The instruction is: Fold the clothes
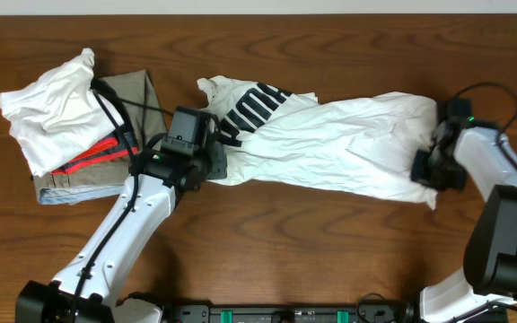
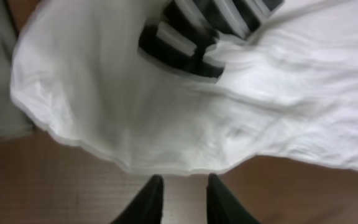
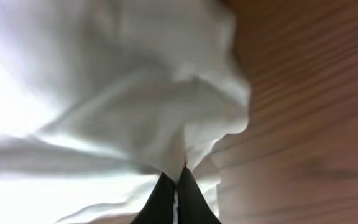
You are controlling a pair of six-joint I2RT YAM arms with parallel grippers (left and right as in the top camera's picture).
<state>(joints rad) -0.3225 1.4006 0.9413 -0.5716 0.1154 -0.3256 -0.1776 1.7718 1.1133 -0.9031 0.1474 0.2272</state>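
The clothes (image 1: 348, 144) are a white wrinkled garment with a black striped print (image 1: 254, 106), spread sideways across the middle of the table. My left gripper (image 1: 214, 164) sits at its left hem. In the left wrist view its fingers (image 2: 182, 180) stand slightly apart over bare wood, just short of the white hem (image 2: 135, 93), with nothing between them. My right gripper (image 1: 424, 169) is at the garment's right end. Seen from the right wrist, its jaws (image 3: 178, 171) are shut on a pinch of the white cloth (image 3: 135, 93).
At the far left is a pile: a crumpled white cloth (image 1: 52, 108) on a khaki garment (image 1: 83, 184), with a red piece (image 1: 92, 157) showing between them. Black cables (image 1: 115, 112) run over it. Bare wooden table (image 1: 330, 242) lies in front.
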